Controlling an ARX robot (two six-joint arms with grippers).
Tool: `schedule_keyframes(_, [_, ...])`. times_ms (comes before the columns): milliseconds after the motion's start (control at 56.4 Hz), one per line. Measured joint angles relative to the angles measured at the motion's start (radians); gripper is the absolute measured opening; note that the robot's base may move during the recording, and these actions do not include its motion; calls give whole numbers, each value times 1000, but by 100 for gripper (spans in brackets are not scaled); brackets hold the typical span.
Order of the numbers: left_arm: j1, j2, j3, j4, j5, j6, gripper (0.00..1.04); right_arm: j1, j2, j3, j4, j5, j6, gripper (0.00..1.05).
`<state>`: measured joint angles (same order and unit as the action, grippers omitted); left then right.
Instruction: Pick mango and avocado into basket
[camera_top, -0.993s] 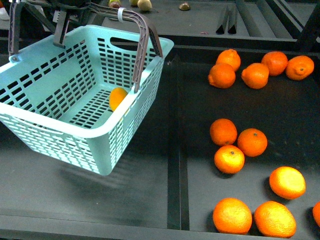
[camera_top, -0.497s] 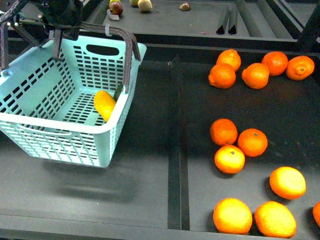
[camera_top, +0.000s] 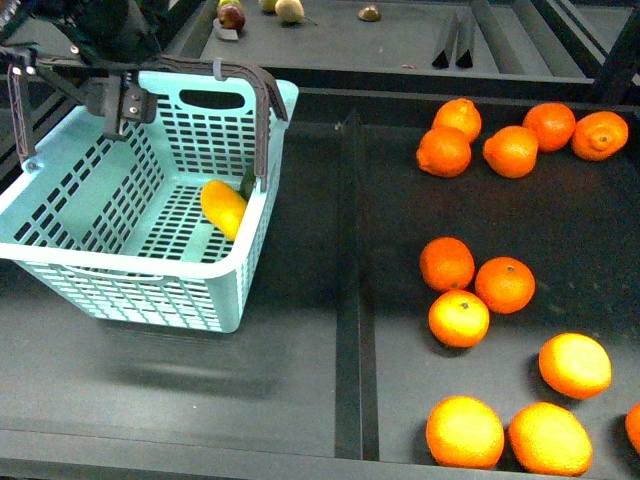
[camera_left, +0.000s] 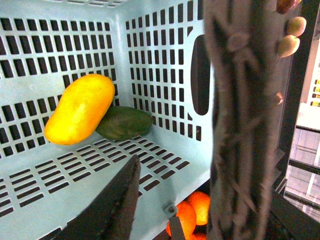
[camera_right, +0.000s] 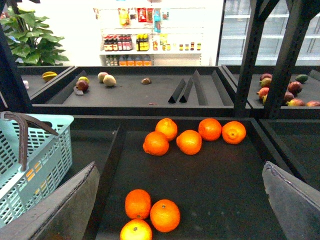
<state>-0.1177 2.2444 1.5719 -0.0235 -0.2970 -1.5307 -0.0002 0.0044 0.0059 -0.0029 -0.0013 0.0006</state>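
The teal basket (camera_top: 130, 290) stands level in the dark left bin, and its brown-grey handle (camera_top: 262, 110) arches over it. My left gripper (camera_top: 120, 100) is open around the handle, left of its middle. On the basket floor lies the yellow-orange mango (camera_top: 224, 207), with the dark green avocado (camera_top: 247, 186) touching it by the right wall. The left wrist view shows the mango (camera_left: 80, 108), the avocado (camera_left: 124, 122), the handle (camera_left: 240, 125) and one dark finger (camera_left: 117, 205). Over the orange bin my right gripper (camera_right: 180, 200) stands open and empty, with the basket (camera_right: 45, 150) to one side of it.
Several oranges (camera_top: 470, 290) lie across the right bin, behind a raised divider (camera_top: 350, 300). A back shelf (camera_top: 400, 40) holds a few small fruits (camera_top: 232, 14). In the right wrist view, dark uprights (camera_right: 250, 60) flank the shelves.
The basket has swung left and levelled out, then shifted slightly back to the right. The mango rolled along the floor, and the avocado came into sight beside it.
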Motion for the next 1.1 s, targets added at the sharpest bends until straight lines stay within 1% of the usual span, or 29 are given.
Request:
schedule_keyframes(18, [0,-9,-7,0,-5,0,68,0,0,0,0,0,0,97])
schedule_keyframes(124, [7,-147,-130,13,-85,-24,90,0,0,0,0,0,0,97])
schedule_keyframes(177, [12,-211,-188,11,-106,-34,98,0,0,0,0,0,0,97])
schedule_keyframes(195, [13,-237,-212,7,-114,-38,99,0,0,0,0,0,0,97])
schedule_keyframes(213, [15,-258,-238,12,-107,-33,98,0,0,0,0,0,0,97])
schedule_keyframes(231, [24,-279,-281,74,-66,35,95,0,0,0,0,0,0,97])
schedule_keyframes(248, [29,-301,-333,179,-7,87,92,0,0,0,0,0,0,97])
schedule_keyframes(266, [38,-326,-411,345,81,216,86,0,0,0,0,0,0,97])
schedule_keyframes(284, [45,-345,-490,511,145,364,81,0,0,0,0,0,0,97])
schedule_keyframes(302, [49,-363,-566,654,195,550,75,0,0,0,0,0,0,97])
schedule_keyframes(319, [50,-375,-614,735,212,628,72,0,0,0,0,0,0,97])
schedule_keyframes(337, [51,-388,-660,809,224,756,68,0,0,0,0,0,0,97])
schedule_keyframes(372, [53,-415,-739,925,232,922,61,0,0,0,0,0,0,97])
schedule_keyframes(408, [55,-448,-805,1006,239,1106,54,0,0,0,0,0,0,97])
schedule_keyframes(497, [63,-544,-928,1086,246,1359,36,0,0,0,0,0,0,97])
schedule_keyframes(603, [70,-636,-1054,1115,256,1464,14,0,0,0,0,0,0,97])
schedule_keyframes(638, [91,-669,-1104,1120,293,1485,5,0,0,0,0,0,0,97])
schedule_keyframes(656, [97,-682,-1122,1122,294,1488,3,0,0,0,0,0,0,97])
schedule_keyframes(727, [116,-737,-1196,1139,291,1503,3,0,0,0,0,0,0,97])
schedule_keyframes(763, [118,-751,-1231,1179,291,1506,3,0,0,0,0,0,0,97])
schedule_keyframes(834, [117,-790,-1292,1184,296,1510,3,0,0,0,0,0,0,97])
schedule_keyframes(958, [117,-896,-1368,1155,298,1513,3,0,0,0,0,0,0,97])
schedule_keyframes(1100, [117,-1037,-1442,1086,298,1516,3,0,0,0,0,0,0,97])
